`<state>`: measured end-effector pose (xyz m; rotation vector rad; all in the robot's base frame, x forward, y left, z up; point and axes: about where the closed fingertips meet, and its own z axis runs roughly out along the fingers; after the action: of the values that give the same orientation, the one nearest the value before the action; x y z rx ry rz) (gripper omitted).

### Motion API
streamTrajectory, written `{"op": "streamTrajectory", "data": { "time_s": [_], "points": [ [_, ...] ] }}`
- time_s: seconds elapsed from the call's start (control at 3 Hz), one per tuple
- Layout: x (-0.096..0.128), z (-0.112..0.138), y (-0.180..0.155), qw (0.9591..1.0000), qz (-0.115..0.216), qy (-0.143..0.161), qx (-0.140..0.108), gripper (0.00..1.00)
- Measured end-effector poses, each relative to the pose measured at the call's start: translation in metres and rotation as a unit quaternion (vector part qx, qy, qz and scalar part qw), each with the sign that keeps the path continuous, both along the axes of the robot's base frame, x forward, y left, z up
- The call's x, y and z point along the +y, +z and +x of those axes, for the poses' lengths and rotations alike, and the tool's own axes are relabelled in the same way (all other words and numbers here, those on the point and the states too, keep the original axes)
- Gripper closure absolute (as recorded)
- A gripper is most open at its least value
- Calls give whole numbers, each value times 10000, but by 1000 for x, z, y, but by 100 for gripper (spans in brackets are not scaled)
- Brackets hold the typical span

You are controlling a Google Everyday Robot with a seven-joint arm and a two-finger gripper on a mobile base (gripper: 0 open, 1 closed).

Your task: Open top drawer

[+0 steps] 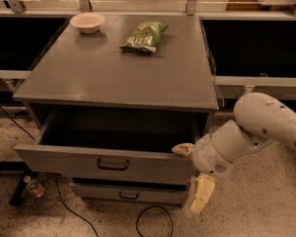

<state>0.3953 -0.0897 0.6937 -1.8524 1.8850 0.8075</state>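
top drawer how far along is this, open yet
Done: the top drawer is pulled well out, its dark inside showing. In hand: the claw sits open at the drawer front's right end, one finger over its top edge, not at the handle. Left: little, perhaps only backing the arm away.

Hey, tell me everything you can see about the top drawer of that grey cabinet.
The top drawer is grey and looks painted, with a wide flat front and a small black loop handle at its centre. It is pulled well out from under the cabinet top and sits level; its deep box is dark, with nothing visible inside. The tool is at its right front corner, open, one finger at the front's top edge; whether it touches is unclear.
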Motion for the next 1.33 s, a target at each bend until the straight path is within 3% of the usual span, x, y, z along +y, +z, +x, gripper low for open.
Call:
{"op": "streamTrajectory", "data": {
  "time_s": [0.33, 0.67, 1.33],
  "points": [
    [1, 6, -2, 9999, 50, -122, 33, 0],
    [9, 23, -7, 9991, -115, -416, -46, 0],
    [14, 20, -16, 9988, -240, -417, -62, 0]
  ]
}}
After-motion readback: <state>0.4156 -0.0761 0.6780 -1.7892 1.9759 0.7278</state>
